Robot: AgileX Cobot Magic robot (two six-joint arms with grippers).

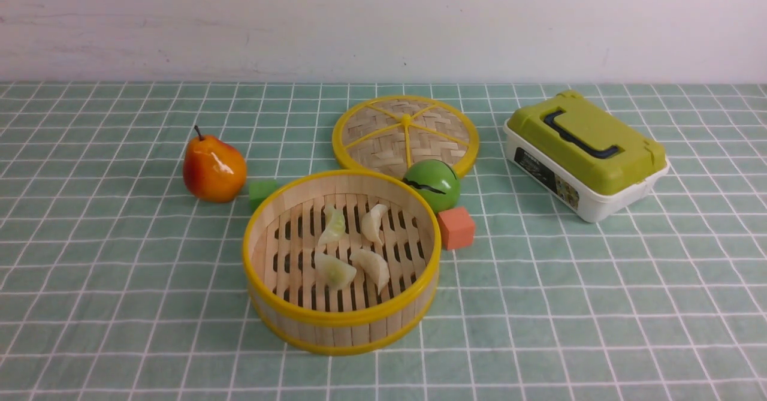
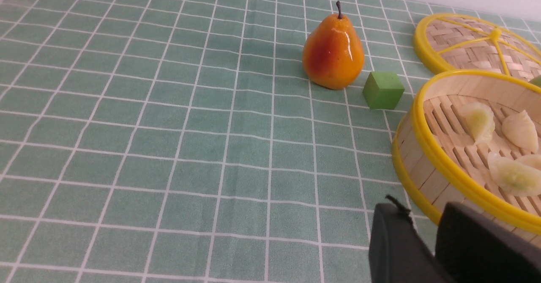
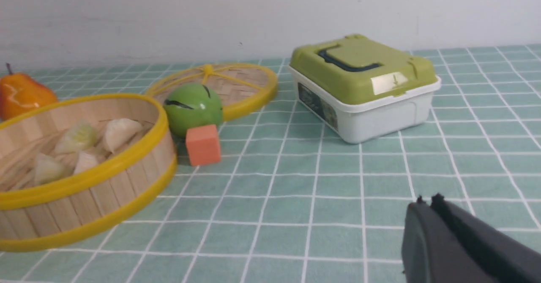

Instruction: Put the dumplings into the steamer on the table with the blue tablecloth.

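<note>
The steamer [image 1: 341, 318] stands in the middle of the table with the blue tablecloth [image 1: 120, 281]. Several pale dumplings [image 1: 353, 248] lie on its slatted bottom. They also show in the left wrist view [image 2: 479, 120] and the right wrist view [image 3: 120, 133]. Neither gripper shows in the front view. My left gripper [image 2: 424, 215] hangs over the cloth just outside the steamer's wall [image 2: 422, 152]; its jaws stand slightly apart and empty. My right gripper [image 3: 428, 200] is shut and empty over bare cloth, well away from the steamer [image 3: 84, 177].
An orange pear [image 1: 214, 170] and a green cube [image 1: 262, 191] sit left of the steamer. The woven lid [image 1: 405, 134], a green ball [image 1: 432, 184] and an orange cube [image 1: 456, 227] sit behind and right of it. A green-lidded white box [image 1: 584, 152] stands at the right.
</note>
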